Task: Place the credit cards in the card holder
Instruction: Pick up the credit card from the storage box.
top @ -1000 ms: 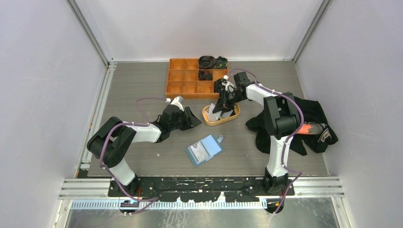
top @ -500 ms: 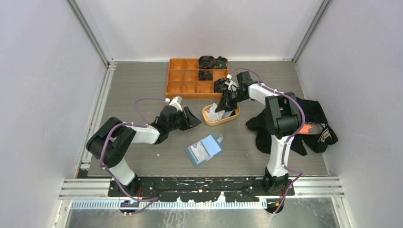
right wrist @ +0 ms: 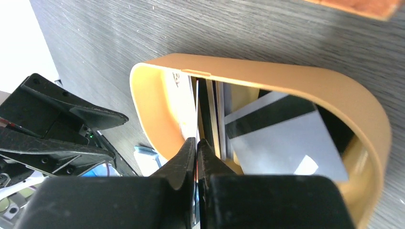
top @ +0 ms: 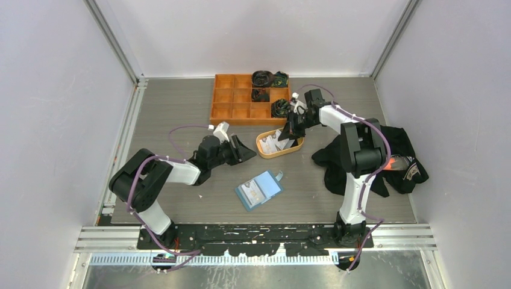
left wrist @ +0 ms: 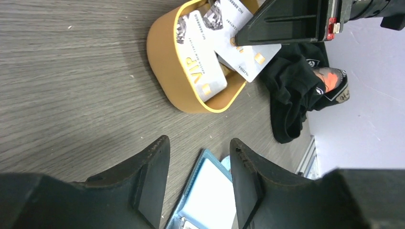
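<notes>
Several credit cards (left wrist: 200, 62) stand and lean inside an oval tan dish (top: 263, 150); one white card reads VIP, and a grey one (left wrist: 248, 52) sticks out over the rim. My right gripper (top: 288, 133) reaches into the dish. In the right wrist view this gripper (right wrist: 196, 140) is shut on the thin edge of one upright card, next to a grey card with a black stripe (right wrist: 286, 138). The blue card holder (top: 259, 189) lies open on the table in front of the dish. Low over the table, my left gripper (left wrist: 199, 140) is open and empty, with the card holder (left wrist: 210, 191) just beyond its fingers.
An orange compartment tray (top: 241, 96) with dark bundled items stands behind the dish. A black cloth heap (top: 391, 156) lies at the right, beside the right arm. The dish rim (right wrist: 286, 76) curves close around my right fingers.
My right gripper has closed and shifted slightly right and back over the dish. The cards in the dish have tipped lower. The left gripper has barely moved.
</notes>
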Robot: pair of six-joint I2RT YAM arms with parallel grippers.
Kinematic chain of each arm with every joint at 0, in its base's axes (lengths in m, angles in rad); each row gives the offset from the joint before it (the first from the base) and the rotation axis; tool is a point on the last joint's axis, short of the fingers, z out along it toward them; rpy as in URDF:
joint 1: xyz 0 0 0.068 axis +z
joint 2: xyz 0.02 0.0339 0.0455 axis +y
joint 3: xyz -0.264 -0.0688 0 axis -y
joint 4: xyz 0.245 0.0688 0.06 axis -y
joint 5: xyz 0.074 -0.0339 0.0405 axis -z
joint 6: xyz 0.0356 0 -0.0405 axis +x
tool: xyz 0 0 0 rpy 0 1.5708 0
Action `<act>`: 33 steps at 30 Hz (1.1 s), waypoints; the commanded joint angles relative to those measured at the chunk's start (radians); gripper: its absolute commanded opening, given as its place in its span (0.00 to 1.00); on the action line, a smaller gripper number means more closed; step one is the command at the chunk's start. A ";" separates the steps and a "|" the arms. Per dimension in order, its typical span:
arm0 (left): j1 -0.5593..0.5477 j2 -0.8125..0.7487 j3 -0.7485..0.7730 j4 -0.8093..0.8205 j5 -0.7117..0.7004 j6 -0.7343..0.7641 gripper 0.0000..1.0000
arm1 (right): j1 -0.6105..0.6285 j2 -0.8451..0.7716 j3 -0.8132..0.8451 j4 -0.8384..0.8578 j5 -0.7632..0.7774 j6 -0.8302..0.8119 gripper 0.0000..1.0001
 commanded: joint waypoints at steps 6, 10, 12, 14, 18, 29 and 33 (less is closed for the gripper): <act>0.010 0.018 -0.079 0.422 0.155 -0.134 0.58 | -0.046 -0.206 -0.041 0.001 -0.002 -0.113 0.04; 0.003 0.055 -0.116 0.618 0.186 -0.226 0.63 | -0.050 -0.268 -0.071 0.004 -0.060 -0.142 0.03; -0.011 0.056 -0.131 0.670 0.182 -0.242 0.64 | -0.050 -0.304 -0.089 0.008 -0.112 -0.156 0.03; -0.038 0.037 -0.147 0.686 0.161 -0.238 0.64 | -0.050 -0.351 -0.115 0.021 -0.178 -0.157 0.03; -0.094 -0.076 -0.198 0.649 0.063 -0.168 0.65 | -0.050 -0.437 -0.187 0.084 -0.299 -0.118 0.03; -0.346 -0.489 -0.316 0.382 -0.287 0.087 0.83 | 0.031 -0.695 -0.448 0.580 -0.488 0.190 0.02; -0.355 -0.424 -0.337 0.533 -0.262 0.032 0.84 | 0.102 -0.746 -0.475 0.589 -0.509 0.154 0.01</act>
